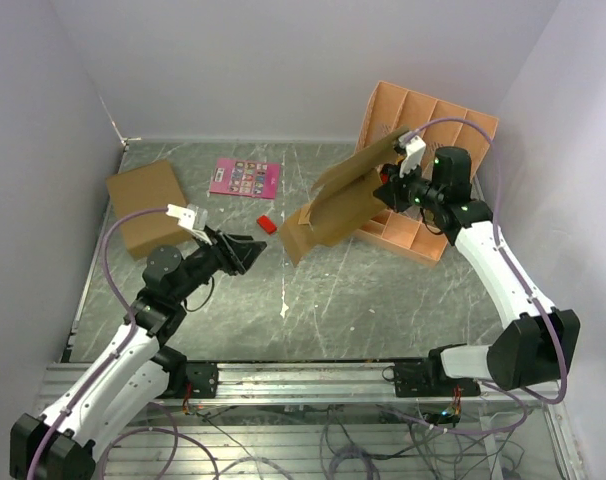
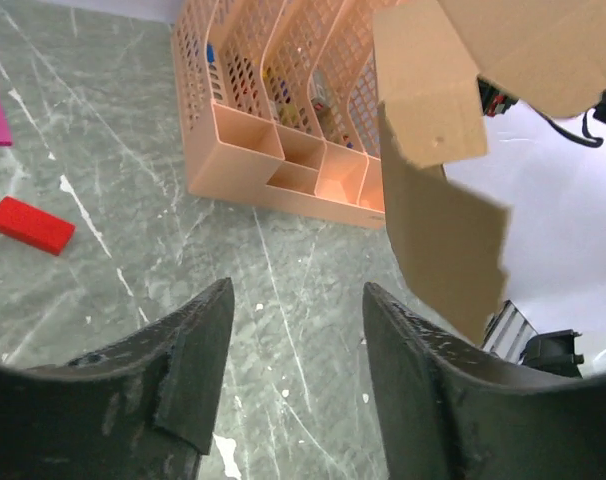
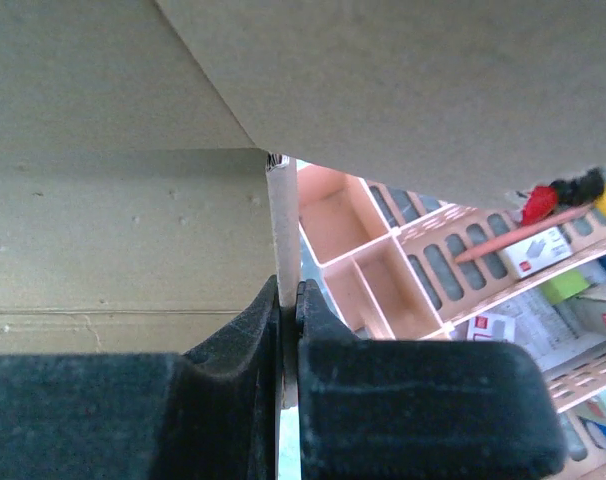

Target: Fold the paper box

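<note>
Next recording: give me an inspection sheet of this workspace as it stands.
Surface: grey marbled table, white scuffs.
Job's things: paper box, partly unfolded, held up by one edge in the right claw.
Clutter: larger cardboard box back left; pink card; red block; peach desk organizer back right, stationery inside.
Claws: right claw shut on paper box; left claw open, empty, pointing toward it.
Cables: purple cable looped along each arm; loose wires below the rail.
Surroundings: plain white walls on three sides.
</note>
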